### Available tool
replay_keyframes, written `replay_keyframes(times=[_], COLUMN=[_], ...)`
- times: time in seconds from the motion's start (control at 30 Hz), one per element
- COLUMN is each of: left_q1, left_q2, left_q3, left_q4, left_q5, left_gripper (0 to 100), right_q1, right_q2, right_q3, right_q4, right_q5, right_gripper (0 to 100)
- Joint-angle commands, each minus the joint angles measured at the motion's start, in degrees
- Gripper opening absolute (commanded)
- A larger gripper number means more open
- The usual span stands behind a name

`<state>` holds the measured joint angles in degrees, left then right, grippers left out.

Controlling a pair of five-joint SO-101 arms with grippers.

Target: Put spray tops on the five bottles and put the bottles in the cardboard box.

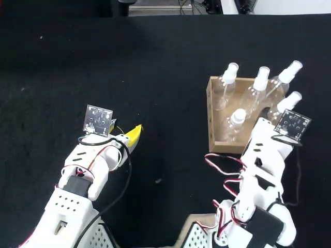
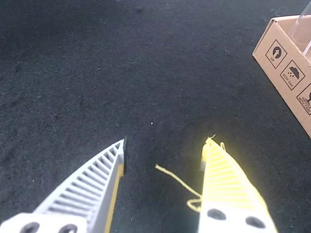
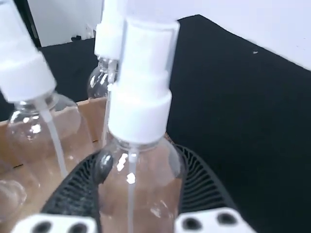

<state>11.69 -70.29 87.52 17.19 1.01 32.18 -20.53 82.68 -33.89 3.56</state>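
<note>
Right end effector (image 3: pixel 141 158): holding its black jaws closed on the clear body of a bottle (image 3: pixel 141 194) carrying a white spray top (image 3: pixel 141 92), long axis standing roughly upright. The held bottle is sitting at the right edge of the cardboard box (image 1: pixel 210 113); whether it is inside the wall cannot be told. Four other capped bottles (image 1: pixel 254 95) are standing in the box just left. Left end effector (image 2: pixel 165 145): gaping wide, holding nothing, hovering over the black worktop (image 1: pixel 155 62), well left of the box. The right arm is far nearer.
</note>
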Motion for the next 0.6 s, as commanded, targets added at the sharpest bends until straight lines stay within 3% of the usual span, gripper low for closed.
replay_keyframes(times=[0.0,0.27,0.47,0.57], left_q1=[0.31,0.31,0.31,0.31], left_q2=[-0.88,-0.88,-0.88,-0.88], left_q3=[-0.22,-0.22,-0.22,-0.22], left_q4=[-1.14,-1.14,-1.14,-1.14], left_q5=[-0.18,-0.18,-0.18,-0.18], left_gripper=[24,24,24,24], right_q1=[0.0,-0.09,-0.26,-0.26], right_q2=[0.4,0.4,0.4,0.4], right_q3=[0.04,-0.4,-0.04,-0.04], right_q4=[-1.76,-1.76,-1.67,-1.67], right_q5=[0.44,0.44,0.44,0.44], right_gripper=[1.5,2.1,16.0,17.0])
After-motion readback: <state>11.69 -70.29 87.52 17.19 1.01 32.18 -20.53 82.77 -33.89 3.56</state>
